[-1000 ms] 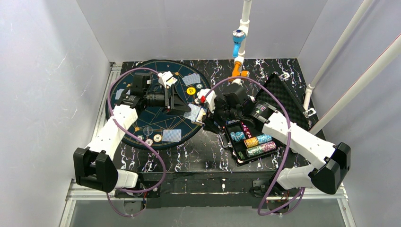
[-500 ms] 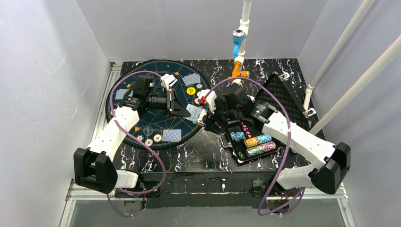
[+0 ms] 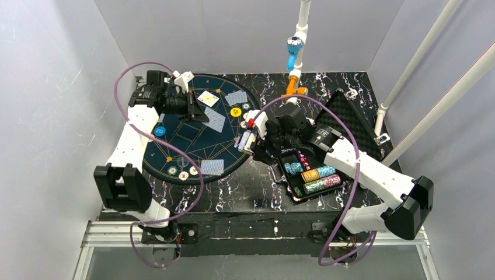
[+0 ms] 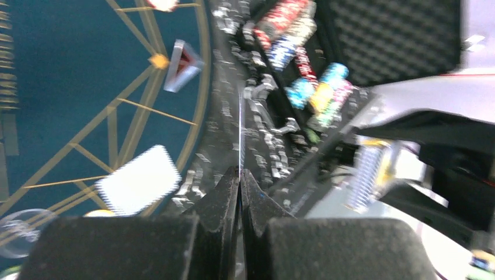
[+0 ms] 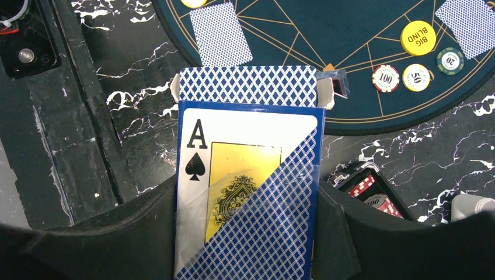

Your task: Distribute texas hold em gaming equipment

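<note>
a round dark-blue mat (image 3: 192, 140) with gold lines covers the far-left part of the black marbled worktop (image 3: 245, 186). an open foam-lined black case (image 3: 356, 116) lies toward the right edge. a white pipe (image 3: 302, 23) rises at the far edge.

Top view's evenly lit and sharp. Left wrist cam is badly motion-blurred, chips (image 4: 320, 96) smeared. Right wrist cam's crisp, dark along the bottom.

Left end effector (image 3: 201, 116) is held over round mat (image 3: 204, 143), blue-backed card (image 3: 216, 121) pinched at its tip. Deck (image 3: 246, 140) is gripped by right end effector (image 3: 250, 139) at mat's 3 o'clock edge. Three chips (image 3: 184, 175) are laid at mat's 6 o'clock.
</note>
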Robot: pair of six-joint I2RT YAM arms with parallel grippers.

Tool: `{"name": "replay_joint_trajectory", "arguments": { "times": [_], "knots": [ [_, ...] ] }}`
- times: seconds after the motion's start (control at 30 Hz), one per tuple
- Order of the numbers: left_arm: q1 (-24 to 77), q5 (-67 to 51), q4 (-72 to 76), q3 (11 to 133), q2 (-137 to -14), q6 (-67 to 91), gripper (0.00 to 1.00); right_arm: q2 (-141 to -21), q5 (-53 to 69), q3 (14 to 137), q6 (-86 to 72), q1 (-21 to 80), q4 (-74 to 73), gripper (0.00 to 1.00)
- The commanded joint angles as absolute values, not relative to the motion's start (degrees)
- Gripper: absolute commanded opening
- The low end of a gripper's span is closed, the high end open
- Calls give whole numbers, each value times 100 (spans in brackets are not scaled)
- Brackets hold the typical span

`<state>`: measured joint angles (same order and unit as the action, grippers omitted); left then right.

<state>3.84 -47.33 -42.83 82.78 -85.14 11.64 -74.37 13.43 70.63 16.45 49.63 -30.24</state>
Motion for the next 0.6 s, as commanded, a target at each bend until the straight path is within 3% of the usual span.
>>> {"name": "replay_joint_trajectory", "arguments": {
  "times": [0.0,0.27,0.57],
  "knots": [
    [345,-2936,-5231,9121,-9257,-397,0,-7182,1298,7189,1670,4983,-2725,1],
    [352,-296,-4912,10829,-10975,-2291,0,-7138,1262,7124,1722,4982,-2759,1],
    [511,1053,-2923,10382,-11621,-3828,0,-7137,1309,7049,1705,4975,-2750,1]
  ]
}}
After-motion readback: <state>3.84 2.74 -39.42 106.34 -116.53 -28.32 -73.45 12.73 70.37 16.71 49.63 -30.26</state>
